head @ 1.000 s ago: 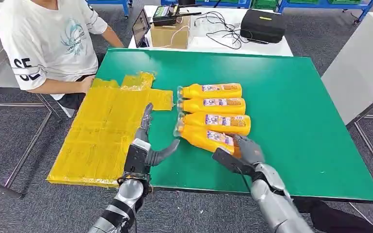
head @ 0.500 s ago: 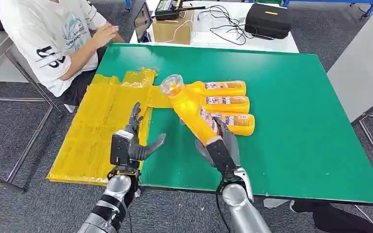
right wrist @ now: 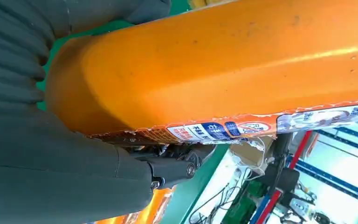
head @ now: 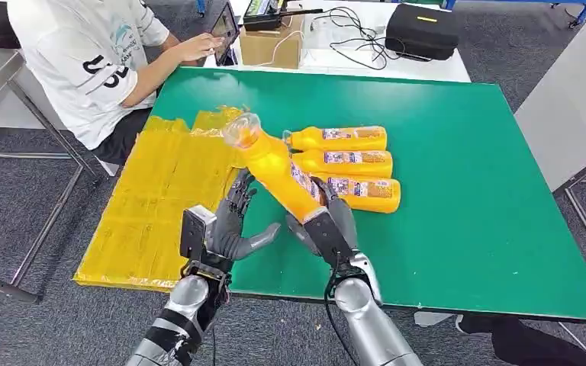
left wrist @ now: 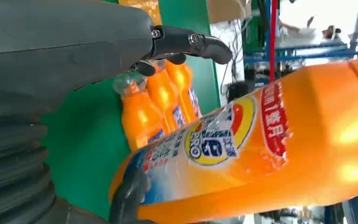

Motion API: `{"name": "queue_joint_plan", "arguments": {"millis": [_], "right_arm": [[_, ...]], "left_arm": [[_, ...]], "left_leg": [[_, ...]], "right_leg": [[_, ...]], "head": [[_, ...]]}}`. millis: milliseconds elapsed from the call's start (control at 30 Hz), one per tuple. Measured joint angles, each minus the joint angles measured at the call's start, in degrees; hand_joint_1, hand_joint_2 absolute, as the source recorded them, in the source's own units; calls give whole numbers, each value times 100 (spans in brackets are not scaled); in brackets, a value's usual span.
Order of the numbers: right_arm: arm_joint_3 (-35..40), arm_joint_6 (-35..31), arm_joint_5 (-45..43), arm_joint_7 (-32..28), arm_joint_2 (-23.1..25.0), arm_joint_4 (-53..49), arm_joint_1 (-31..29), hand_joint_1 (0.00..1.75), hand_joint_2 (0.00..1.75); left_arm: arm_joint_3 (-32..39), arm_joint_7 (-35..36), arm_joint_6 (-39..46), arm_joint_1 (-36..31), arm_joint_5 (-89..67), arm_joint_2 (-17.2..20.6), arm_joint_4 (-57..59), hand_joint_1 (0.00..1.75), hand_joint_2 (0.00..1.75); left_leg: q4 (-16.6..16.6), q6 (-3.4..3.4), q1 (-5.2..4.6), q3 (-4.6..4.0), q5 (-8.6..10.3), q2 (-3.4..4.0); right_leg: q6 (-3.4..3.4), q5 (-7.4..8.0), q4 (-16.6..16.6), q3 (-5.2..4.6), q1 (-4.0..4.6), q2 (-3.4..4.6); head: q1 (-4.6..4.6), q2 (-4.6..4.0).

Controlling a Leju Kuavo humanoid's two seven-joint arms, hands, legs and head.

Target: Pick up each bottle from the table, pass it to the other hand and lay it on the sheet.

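The right robot hand (head: 330, 226) grips the base of an orange plastic bottle (head: 275, 165) above the green table (head: 458, 160), its clear-capped neck slanting up toward the yellow sheet (head: 156, 198); the left robot hand (head: 229, 225), fingers spread, waits beside it.

Held orange bottle (left wrist: 261, 154) carried label with Chinese characters, red vertical band and blue letters, none fully legible. Person's white T-shirt (head: 84, 61) bore dark print, partly folded, unreadable. Labels on three lying bottles (head: 347, 160) too small to read.
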Motion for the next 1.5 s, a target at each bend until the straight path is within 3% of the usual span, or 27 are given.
{"name": "queue_joint_plan", "arguments": {"millis": [333,700,767,833,867,900,1500], "right_arm": [[271,550,-155,-109,235,683,-78,175,175],[623,883,-619,-295,592,1561,-99,175,175],[682,912,-689,-299,601,1657,-119,175,175],[719,914,-715,-299,603,1712,-132,175,175],[735,916,-724,-299,603,1731,-138,73,175],[754,916,-735,-299,603,1753,-147,0,175],[785,575,-1089,-468,557,1469,-123,0,175]], "left_arm": [[-90,59,26,98,219,20,-424,0,175],[-31,-160,442,-33,348,37,-61,0,175],[-2,-245,496,-110,348,53,139,175,175],[13,-289,522,-170,348,57,286,175,175],[20,-306,520,-188,348,66,347,175,175],[26,-323,496,-201,350,68,410,175,175],[407,-424,885,-377,241,177,719,175,175]], "left_leg": [[0,0,1,-4,0,1],[0,0,2,-15,0,0],[0,0,2,-15,1,0],[0,1,1,-16,1,0],[0,2,1,-16,2,0],[0,2,1,-16,2,0],[0,2,2,-17,3,1]], "right_leg": [[0,0,0,-8,1,0],[0,0,0,-18,1,0],[0,0,0,-18,0,0],[0,0,0,-18,0,0],[0,0,0,-18,0,0],[0,0,0,-18,0,0],[0,0,1,-23,1,0]], "head": [[0,0],[0,2],[0,0],[2,2],[0,0],[0,0],[0,0]]}}
